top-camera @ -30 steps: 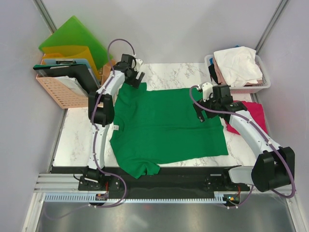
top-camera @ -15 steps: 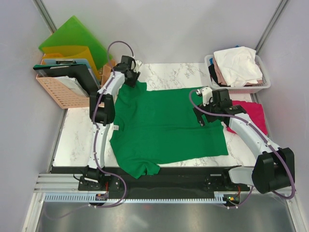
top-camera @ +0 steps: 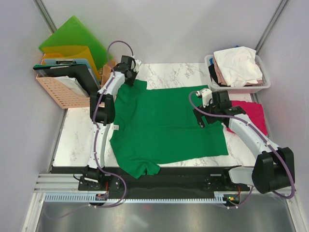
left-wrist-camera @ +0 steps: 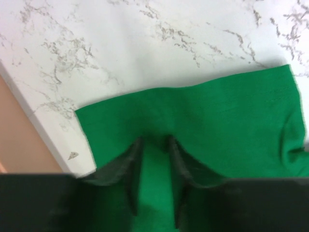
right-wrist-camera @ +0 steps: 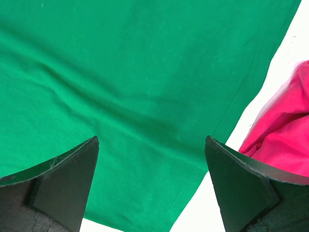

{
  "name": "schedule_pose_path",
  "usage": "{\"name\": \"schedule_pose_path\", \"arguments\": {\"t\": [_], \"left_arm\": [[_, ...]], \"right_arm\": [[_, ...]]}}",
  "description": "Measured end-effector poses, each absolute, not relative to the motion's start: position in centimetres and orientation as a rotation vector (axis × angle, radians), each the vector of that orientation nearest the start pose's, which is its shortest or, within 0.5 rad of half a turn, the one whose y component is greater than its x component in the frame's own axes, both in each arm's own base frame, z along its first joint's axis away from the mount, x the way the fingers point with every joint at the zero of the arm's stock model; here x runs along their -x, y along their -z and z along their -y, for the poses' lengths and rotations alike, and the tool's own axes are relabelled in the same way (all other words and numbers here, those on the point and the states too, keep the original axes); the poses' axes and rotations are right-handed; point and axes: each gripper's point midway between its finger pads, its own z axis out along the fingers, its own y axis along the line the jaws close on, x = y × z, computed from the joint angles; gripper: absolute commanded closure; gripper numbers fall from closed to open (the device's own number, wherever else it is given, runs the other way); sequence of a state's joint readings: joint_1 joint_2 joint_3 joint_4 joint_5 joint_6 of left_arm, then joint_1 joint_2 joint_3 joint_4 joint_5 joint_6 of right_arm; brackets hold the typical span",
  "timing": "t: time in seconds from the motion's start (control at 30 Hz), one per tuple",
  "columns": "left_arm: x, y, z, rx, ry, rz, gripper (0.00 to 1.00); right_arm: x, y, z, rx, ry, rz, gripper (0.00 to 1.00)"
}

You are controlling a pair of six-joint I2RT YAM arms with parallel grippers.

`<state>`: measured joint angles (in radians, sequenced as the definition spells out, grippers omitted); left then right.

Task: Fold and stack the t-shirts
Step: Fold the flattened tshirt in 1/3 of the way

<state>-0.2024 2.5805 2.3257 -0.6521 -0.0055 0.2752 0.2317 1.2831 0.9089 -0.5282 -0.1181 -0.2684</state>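
Left fingers [left-wrist-camera: 131, 183] are set narrowly astride the green t-shirt [top-camera: 164, 125], grip unclear; right fingers [right-wrist-camera: 63, 183] are spread; nothing is folded or stacked.

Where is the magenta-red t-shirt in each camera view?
Top external: the magenta-red t-shirt lies at the right, beside the green t-shirt.
Left wrist: not in it; only green cloth on marble.
Right wrist: at the right edge, past the green hem.
Shared landmark: the green t-shirt, seen in all three.

Deep green t-shirt [top-camera: 164, 125]; magenta t-shirt [top-camera: 255, 113]; white grey-veined marble table [top-camera: 77, 140].
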Motion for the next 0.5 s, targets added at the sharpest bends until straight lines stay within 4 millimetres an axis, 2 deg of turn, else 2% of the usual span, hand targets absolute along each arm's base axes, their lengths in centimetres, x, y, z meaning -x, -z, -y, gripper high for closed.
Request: {"name": "schedule_pose_path", "arguments": {"t": [0.03, 0.5], "left_arm": [[-60.76, -2.82, 11.26, -0.587, -0.035, -2.409, 0.97], [-60.97, -2.75, 11.53, -0.593, -0.019, -2.388, 0.98]], "right_arm": [[-30.69, -11.13, -8.25, 0.66, -0.131, -2.381, 0.02], [-30.73, -10.87, -8.23, 0.661, -0.129, -2.378, 0.02]]}}
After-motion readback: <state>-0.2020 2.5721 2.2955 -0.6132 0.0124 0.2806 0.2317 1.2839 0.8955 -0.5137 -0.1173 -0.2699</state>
